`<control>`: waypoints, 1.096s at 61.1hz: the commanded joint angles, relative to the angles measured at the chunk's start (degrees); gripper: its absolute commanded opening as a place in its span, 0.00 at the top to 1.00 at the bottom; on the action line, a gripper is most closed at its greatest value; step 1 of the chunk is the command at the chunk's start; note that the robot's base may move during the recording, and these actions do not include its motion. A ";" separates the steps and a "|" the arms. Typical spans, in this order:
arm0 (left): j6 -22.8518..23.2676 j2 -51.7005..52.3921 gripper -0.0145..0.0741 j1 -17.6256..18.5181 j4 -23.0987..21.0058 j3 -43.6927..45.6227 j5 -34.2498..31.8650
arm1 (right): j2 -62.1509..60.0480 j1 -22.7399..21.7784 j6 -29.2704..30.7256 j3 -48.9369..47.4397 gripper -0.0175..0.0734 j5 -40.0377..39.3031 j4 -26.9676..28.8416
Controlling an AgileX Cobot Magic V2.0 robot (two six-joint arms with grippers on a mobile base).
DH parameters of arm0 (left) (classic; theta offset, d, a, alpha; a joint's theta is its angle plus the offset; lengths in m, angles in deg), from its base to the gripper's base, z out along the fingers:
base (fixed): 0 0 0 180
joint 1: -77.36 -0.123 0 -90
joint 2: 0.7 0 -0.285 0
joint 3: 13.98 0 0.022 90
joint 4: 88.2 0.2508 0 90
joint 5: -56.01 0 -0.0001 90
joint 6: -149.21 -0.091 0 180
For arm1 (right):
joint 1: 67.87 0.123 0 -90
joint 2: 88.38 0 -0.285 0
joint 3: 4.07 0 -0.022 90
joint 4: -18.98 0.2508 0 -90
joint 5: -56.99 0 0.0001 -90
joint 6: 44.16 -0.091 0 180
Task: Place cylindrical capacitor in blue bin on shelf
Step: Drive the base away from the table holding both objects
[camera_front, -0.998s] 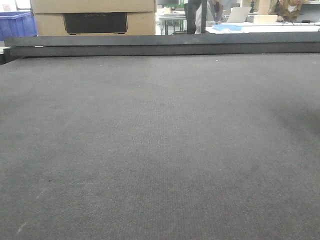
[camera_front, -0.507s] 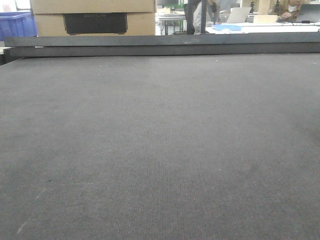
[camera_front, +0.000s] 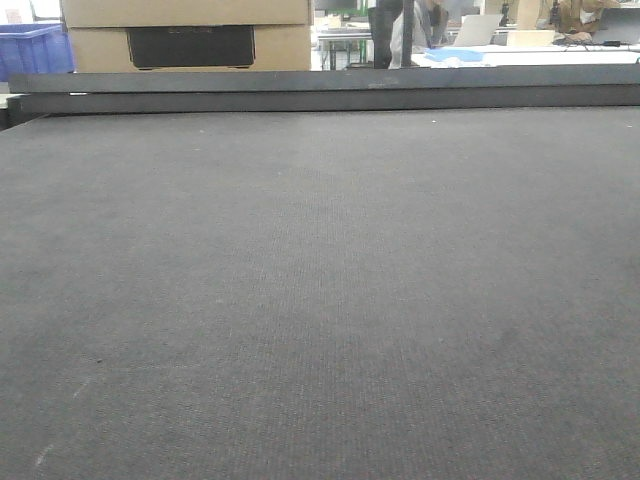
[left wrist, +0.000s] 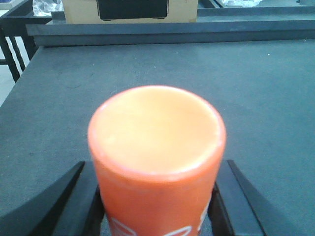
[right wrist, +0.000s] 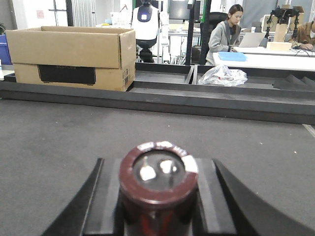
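My right gripper (right wrist: 158, 196) is shut on the cylindrical capacitor (right wrist: 158, 173), a dark brown-black cylinder with two silver terminals on its top, held over the dark mat (right wrist: 59, 147). My left gripper (left wrist: 156, 201) is shut on an orange-red cylinder (left wrist: 156, 142) with white markings, also above the mat. Neither gripper shows in the front view. The shelf is out of view. A blue bin (camera_front: 32, 48) stands far back at the left of the front view.
A dark raised rail (camera_front: 320, 88) runs along the mat's far edge. A cardboard box (right wrist: 71, 56) sits behind it at the left. A crumpled plastic bag (right wrist: 224, 76) lies behind the rail. A person sits at a white desk (right wrist: 266, 59) beyond.
The mat in the front view has not changed. People in the background have shifted slightly.
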 commanded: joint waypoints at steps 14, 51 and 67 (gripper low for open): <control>-0.12 0.32 0.96 0.37 0.08 -0.09 -0.82 | -0.15 0.10 0.00 0.12 0.87 -1.19 -0.09; -0.12 0.32 0.96 0.37 0.08 -0.09 -0.82 | -0.15 0.10 0.00 0.12 0.87 -1.19 -0.09; -0.12 0.32 0.96 0.37 0.08 -0.09 -0.82 | -0.15 0.10 0.00 0.12 0.87 -1.19 -0.09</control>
